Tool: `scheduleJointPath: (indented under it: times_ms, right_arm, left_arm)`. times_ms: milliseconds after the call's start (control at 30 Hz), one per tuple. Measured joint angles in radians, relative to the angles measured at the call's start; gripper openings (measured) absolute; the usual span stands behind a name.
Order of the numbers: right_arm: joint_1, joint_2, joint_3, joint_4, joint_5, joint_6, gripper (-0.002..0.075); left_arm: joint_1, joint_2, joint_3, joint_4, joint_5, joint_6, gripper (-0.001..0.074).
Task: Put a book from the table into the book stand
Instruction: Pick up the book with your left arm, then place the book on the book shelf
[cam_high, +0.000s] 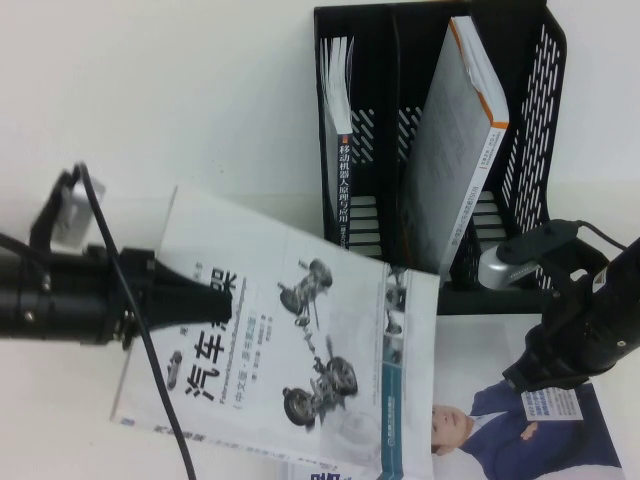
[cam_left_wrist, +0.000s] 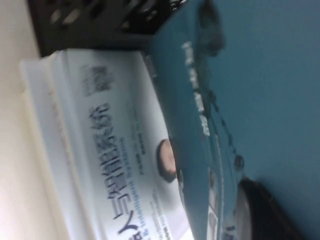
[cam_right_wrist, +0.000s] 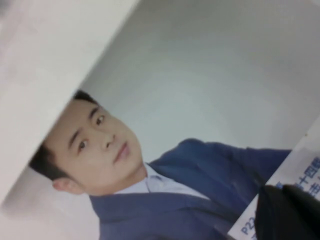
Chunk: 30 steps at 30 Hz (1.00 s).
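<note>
The book (cam_high: 300, 350), white with a black title and a car-suspension picture, is tilted up off the white table (cam_high: 180, 90), its far corner near the foot of the black book stand (cam_high: 540, 110). My left gripper (cam_high: 212, 297) is shut on the book's left edge. In the left wrist view the book's teal underside (cam_left_wrist: 260, 75) fills the right half of the frame, with one dark finger (cam_left_wrist: 265, 210) under it. My right gripper (cam_high: 545, 385) is shut, with its tips above the white book showing a man in a blue suit (cam_high: 500, 430). Its fingertips (cam_right_wrist: 290, 210) hover over that cover's label.
A black-spined book with white characters (cam_high: 343, 150) stands in the stand's left slot. A grey book with an orange edge (cam_high: 455, 150) leans in a slot further right. The man-in-suit book (cam_left_wrist: 115, 150) lies partly under the lifted book. A cable (cam_high: 150, 340) hangs off the left arm.
</note>
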Motion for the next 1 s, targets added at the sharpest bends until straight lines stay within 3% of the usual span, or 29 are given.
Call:
scheduleJointPath:
  times_ms: [433,600,733,1000]
  right_arm:
    - [0.0,0.0,0.0,-0.047,0.008,0.031,-0.0001]
    - [0.0,-0.013,0.0,-0.107,0.052,0.08,-0.0001]
    - [0.0,-0.052,0.0,-0.241,0.119,0.18,-0.0001]
    - [0.0,-0.182,0.0,-0.714,0.278,0.58,-0.0001]
  left_arm:
    - [-0.071,-0.071,-0.265,0.111,0.029,-0.238,0.0114]
    - [-0.148,-0.071,-0.409,0.161,0.042,-0.33,0.0114]
    - [-0.238,-0.071,-0.487,0.186,0.036,-0.388,0.0114]
    - [-0.403,-0.071,-0.56,0.192,-0.134,-0.417,0.0113]
